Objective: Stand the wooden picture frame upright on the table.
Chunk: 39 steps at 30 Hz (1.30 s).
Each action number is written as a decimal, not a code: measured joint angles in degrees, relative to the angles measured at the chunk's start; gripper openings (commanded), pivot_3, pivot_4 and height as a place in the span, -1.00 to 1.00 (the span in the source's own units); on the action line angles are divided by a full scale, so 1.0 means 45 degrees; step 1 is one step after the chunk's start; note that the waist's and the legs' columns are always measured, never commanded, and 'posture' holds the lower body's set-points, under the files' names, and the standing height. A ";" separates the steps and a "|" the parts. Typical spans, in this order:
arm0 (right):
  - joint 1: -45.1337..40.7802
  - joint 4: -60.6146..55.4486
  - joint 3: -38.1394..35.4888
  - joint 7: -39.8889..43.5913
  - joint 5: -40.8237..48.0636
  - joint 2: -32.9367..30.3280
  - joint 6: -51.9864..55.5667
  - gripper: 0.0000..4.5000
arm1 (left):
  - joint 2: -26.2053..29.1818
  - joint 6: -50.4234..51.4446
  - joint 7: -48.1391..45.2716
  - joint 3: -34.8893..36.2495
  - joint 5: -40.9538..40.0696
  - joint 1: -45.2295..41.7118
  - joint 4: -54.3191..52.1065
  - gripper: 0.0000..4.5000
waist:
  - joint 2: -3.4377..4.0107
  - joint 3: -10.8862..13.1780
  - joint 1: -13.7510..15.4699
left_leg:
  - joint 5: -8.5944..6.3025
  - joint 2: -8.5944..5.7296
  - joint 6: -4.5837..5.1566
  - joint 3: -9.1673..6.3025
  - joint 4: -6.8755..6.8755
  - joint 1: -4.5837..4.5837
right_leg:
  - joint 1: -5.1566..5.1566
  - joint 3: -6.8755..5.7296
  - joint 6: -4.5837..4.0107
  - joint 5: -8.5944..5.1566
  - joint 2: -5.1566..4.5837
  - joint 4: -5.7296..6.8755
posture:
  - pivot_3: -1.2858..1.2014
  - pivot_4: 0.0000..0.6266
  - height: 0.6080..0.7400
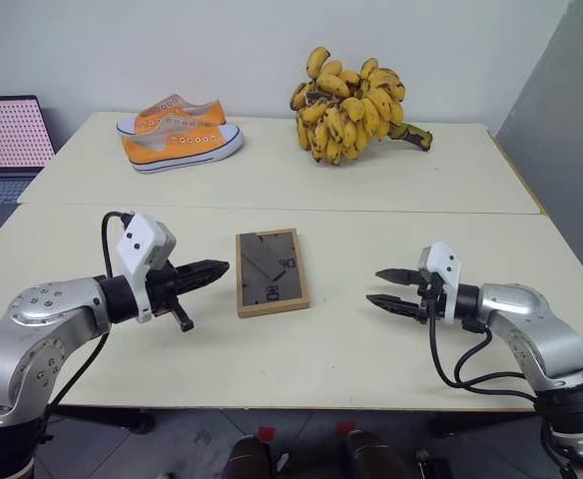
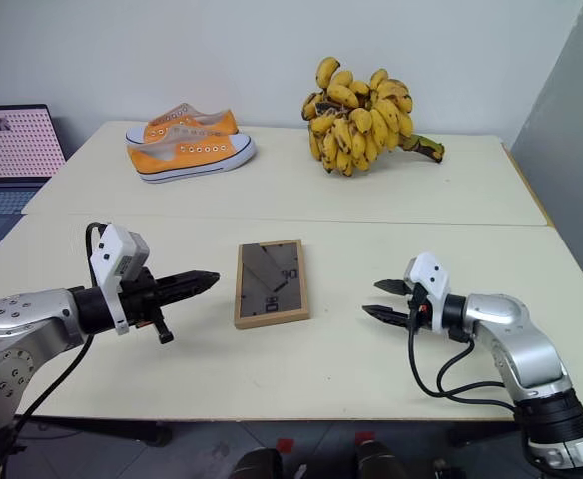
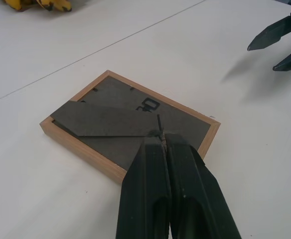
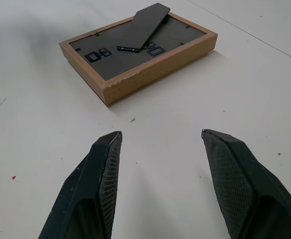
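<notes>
A: Where is the wooden picture frame (image 1: 270,272) right now?

B: It lies flat on the table (image 1: 351,329), back side up, near the middle of the front half. The dark grey-brown back panel faces the ceiling, and the stand is folded down along it, running diagonally across the back. Its long side runs from six o'clock to twelve o'clock as the head camera looks at it.

A: And the two grippers?

B: The left gripper (image 1: 215,268) sits at about nine o'clock from the frame, pointing toward it, just beside its left edge but apart from it. Its two black fingers (image 3: 155,189) are pressed together with no gap, and nothing is held between them. The right gripper (image 1: 389,288) is at about three o'clock from the frame, well apart from it, also pointing toward it. Its fingers (image 4: 93,189) stand clearly spread, with bare table showing between them, and they hold nothing.

A: Anything else on the table?

B: Beyond the seam that crosses the tabletop, a pair of orange shoes (image 1: 180,134) with white soles sits at about eleven o'clock from the frame. A large bunch of bananas (image 1: 351,105) rests at about one o'clock, near the wall. A laptop (image 1: 7,140) with a lit screen stands off the table's far left end, at about ten o'clock.
</notes>
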 measured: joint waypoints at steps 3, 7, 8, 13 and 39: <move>0.0000 -0.0005 -0.0003 -0.0027 0.0007 0.0049 0.0039 0.18 | 0.0105 0.0175 0.0001 0.0007 -0.0023 0.0000 0.0000 -1.00 | 0.0000 0.0000 0.0000 | 0.0000 0.0000 0.0000 0.0002 0.0000 0.0000 | 0.0000 0.0001 0.0000 0.0000 0.0000 0.0000 | 0.03 -0.52 1.00; 0.0000 -0.0014 -0.0013 -0.0063 0.0013 0.0087 0.0121 0.18 | 0.0091 0.0413 0.0045 0.0008 -0.0093 -0.0004 -0.0001 -1.00 | 0.0000 0.0000 0.0001 | 0.0000 0.0000 0.0000 0.0000 0.0000 0.0000 | -0.0001 0.0000 -0.0001 0.0001 0.0000 0.0000 | 0.03 -0.52 1.00; 0.0000 -0.0014 -0.0016 -0.0065 0.0013 0.0087 0.0146 0.18 | 0.0088 0.0415 0.0098 0.0008 -0.0087 -0.0016 0.0000 -1.00 | 0.0000 0.0000 0.0001 | 0.0000 0.0000 0.0000 0.0001 0.0000 0.0000 | -0.0001 0.0000 -0.0001 0.0001 0.0000 0.0000 | 0.03 -0.52 1.00; 0.0000 -0.0015 -0.0020 -0.0080 0.0012 0.0097 0.0173 0.18 | 0.0002 0.0414 0.0398 0.0008 -0.0045 -0.0108 0.0118 -1.00 | 0.0000 0.0000 0.0002 | 0.0000 0.0000 0.0000 0.0002 0.0000 0.0000 | -0.0001 0.0001 0.0000 0.0000 0.0000 0.0000 | 0.03 -0.52 1.00; -0.0008 -0.0015 -0.0177 -0.0444 0.0131 0.0485 0.0277 -0.15 | -0.0188 0.0500 0.0878 0.0008 -0.0208 -0.0366 0.0116 -1.00 | 0.0000 0.0000 0.0002 | 0.0000 0.0000 0.0000 0.0001 0.0000 0.0000 | 0.0000 0.0000 -0.0006 0.0003 0.0000 0.0001 | 0.03 -0.52 1.00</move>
